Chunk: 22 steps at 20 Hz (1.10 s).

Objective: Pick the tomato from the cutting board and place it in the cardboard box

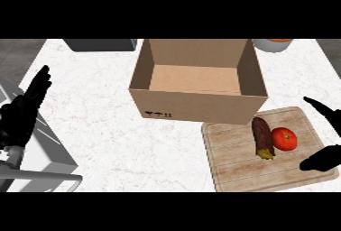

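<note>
Now round red tomato point(284, 138) touching dark eggplant point(262, 136) on wooden cutting board point(246, 169)

views: one, from the robot's head | faces: steeply down at the white speckled stone counter point(100, 131) | near: close, counter fills the picture | top: open brown cardboard box point(198, 85) | low right: pale wooden cutting board point(253, 167) | shared: nothing

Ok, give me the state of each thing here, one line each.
Cardboard box: open, upright, nothing visible inside.
Tomato: on the cutting board, not held.
Eggplant: lying on the board, left of the tomato.
Right hand: open, beside the tomato.
Left hand: open, resting at left edge.
</note>
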### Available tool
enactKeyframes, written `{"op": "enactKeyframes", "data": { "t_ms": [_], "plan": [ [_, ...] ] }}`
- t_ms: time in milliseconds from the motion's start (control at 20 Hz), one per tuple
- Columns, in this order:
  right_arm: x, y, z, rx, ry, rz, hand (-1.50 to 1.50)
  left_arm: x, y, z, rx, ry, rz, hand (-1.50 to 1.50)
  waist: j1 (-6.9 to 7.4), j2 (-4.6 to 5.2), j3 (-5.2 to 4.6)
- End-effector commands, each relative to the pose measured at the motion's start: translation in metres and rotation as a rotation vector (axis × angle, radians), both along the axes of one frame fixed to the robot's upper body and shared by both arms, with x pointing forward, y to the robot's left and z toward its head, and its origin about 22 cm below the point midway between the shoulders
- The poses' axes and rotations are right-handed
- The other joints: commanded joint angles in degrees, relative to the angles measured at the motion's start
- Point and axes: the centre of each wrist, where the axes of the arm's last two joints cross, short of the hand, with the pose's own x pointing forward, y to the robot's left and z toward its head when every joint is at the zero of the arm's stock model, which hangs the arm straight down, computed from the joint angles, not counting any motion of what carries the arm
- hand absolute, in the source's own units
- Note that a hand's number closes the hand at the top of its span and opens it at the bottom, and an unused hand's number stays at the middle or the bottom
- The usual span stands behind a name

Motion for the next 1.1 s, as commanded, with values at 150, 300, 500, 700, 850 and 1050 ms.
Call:
{"op": "enactKeyframes", "data": {
  "t_ms": [150,300,500,700,850,1050],
  "plan": [
    [0.004,0.021,-0.001,-0.058,0.060,-0.032,-1.50,-0.032,-0.033,-0.068,-0.111,0.109,0.005,0.00,0.11,0.70,-1.52],
    [-0.005,0.018,-0.018,-0.055,0.089,-0.045,-1.50,-0.040,-0.020,-0.053,-0.101,0.104,-0.007,0.00,0.61,0.37,-1.40],
    [-0.010,0.020,-0.037,-0.062,0.090,-0.051,-1.50,-0.034,-0.022,-0.055,-0.114,0.098,-0.007,0.00,0.24,0.56,-1.36],
    [-0.013,0.031,-0.034,-0.059,0.094,-0.038,-1.50,-0.024,-0.022,-0.047,-0.123,0.103,0.008,0.00,-0.29,0.54,-1.38],
    [-0.010,0.028,-0.035,-0.061,0.088,-0.038,-1.50,-0.029,-0.025,-0.059,-0.106,0.092,0.015,0.00,-0.11,0.62,-1.39],
    [-0.010,0.028,-0.040,-0.053,0.081,-0.054,-1.50,-0.028,-0.024,-0.053,-0.106,0.085,0.022,0.00,-0.25,0.51,-1.37]
  ]
}}
